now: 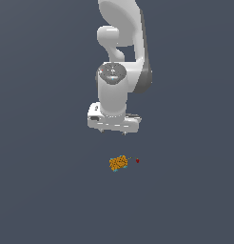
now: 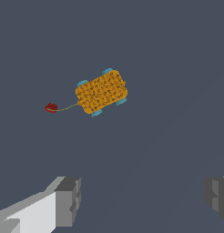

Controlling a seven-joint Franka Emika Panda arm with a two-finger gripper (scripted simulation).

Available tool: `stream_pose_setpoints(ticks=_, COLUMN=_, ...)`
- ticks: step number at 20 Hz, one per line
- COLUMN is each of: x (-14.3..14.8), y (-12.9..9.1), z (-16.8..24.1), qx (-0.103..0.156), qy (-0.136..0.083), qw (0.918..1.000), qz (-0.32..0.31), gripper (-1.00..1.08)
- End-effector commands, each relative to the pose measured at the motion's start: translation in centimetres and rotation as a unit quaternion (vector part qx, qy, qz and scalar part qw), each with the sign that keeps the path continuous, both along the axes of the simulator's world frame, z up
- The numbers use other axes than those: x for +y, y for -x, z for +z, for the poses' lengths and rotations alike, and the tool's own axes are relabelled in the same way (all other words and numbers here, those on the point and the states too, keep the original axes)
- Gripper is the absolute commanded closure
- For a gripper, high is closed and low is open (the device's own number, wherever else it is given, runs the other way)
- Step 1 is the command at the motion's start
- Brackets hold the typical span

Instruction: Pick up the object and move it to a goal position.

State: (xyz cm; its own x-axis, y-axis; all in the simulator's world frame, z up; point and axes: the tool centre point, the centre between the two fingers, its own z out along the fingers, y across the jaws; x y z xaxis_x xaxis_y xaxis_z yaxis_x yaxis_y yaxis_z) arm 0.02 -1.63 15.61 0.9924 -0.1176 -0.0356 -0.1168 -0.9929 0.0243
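The object (image 1: 119, 163) is a tiny orange dotted lump with cyan specks, lying on the dark grey floor. A thin strand runs from it to a small dark-red bit (image 1: 137, 160) toward the exterior view's right. In the wrist view the object (image 2: 102, 92) lies tilted, with the dark-red bit (image 2: 51, 108) beside it. My gripper (image 1: 113, 132) hangs above and behind the object, clear of it. Its fingers stand wide apart and open in the wrist view, the gripper (image 2: 143, 200) holding nothing.
The white arm (image 1: 120, 57) rises behind the gripper in the exterior view. A plain dark grey floor (image 1: 185, 200) surrounds the object on all sides.
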Motion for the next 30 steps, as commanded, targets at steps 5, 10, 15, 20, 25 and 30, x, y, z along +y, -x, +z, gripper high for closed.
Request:
stream_pose_setpoints(ticks=5, x=0.5, y=-1.0, z=-1.0, qx=-0.003, qy=-0.001, qw=0.9978, qz=-0.066, gripper=-0.92)
stream_pose_setpoints(ticks=10, x=1.1, y=-2.0, z=-1.9, qx=-0.005, qy=-0.001, qw=0.9912, qz=-0.132, gripper=-0.92)
stream_pose_setpoints(ticks=15, x=1.6, y=-3.0, z=-3.0, qx=-0.007, qy=-0.001, qw=0.9803, qz=-0.198, gripper=-0.92)
stream_pose_setpoints(ticks=20, x=2.2, y=-3.9, z=-4.0, qx=-0.010, qy=-0.001, qw=0.9651, qz=-0.262, gripper=-0.92)
stream_pose_setpoints(ticks=25, x=2.8, y=-4.8, z=-5.1, qx=-0.012, qy=-0.001, qw=0.9458, qz=-0.325, gripper=-0.92)
stream_pose_setpoints(ticks=30, x=3.4, y=-5.7, z=-6.1, qx=-0.014, qy=0.000, qw=0.9226, qz=-0.385, gripper=-0.92)
